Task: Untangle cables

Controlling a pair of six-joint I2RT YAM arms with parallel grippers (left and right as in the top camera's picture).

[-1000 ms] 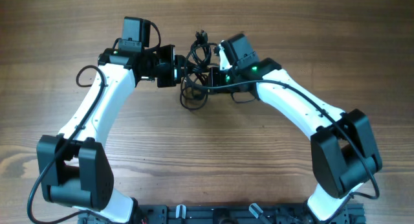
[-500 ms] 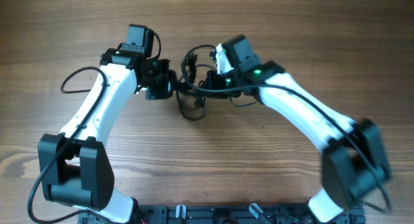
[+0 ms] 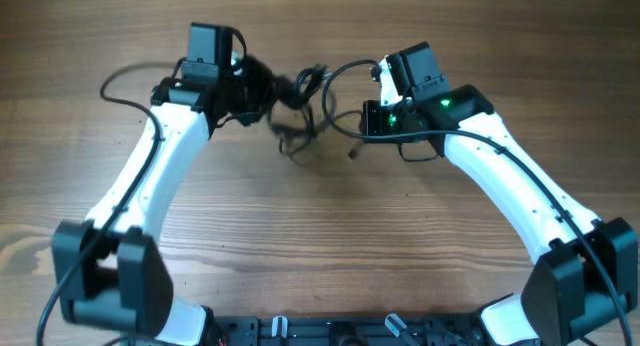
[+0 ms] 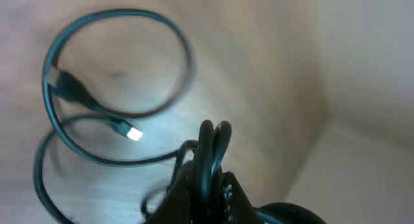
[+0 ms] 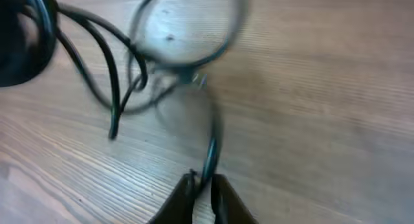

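Observation:
The cables [image 3: 300, 111] are thin black cords bunched between my two grippers at the back of the wooden table. My left gripper [image 3: 262, 91] is at the clump's left side. In its wrist view it [image 4: 208, 185] is shut on a bundle of strands, with loose loops [image 4: 72, 89] and a pale plug end [image 4: 133, 132] beyond. My right gripper [image 3: 362, 126] is at the clump's right. Up close it [image 5: 204, 193] is shut on a single strand [image 5: 211, 149] that runs up to blurred loops [image 5: 115, 88].
The table [image 3: 330, 236] is bare wood. A thicker black wire [image 3: 120, 81] loops out from the left arm at the back left. The arms' bases stand at the near edge.
The two grippers have pulled apart, the left going left and back, the right going right. The clump is stretched wider between them, and the right jaws closed on one strand.

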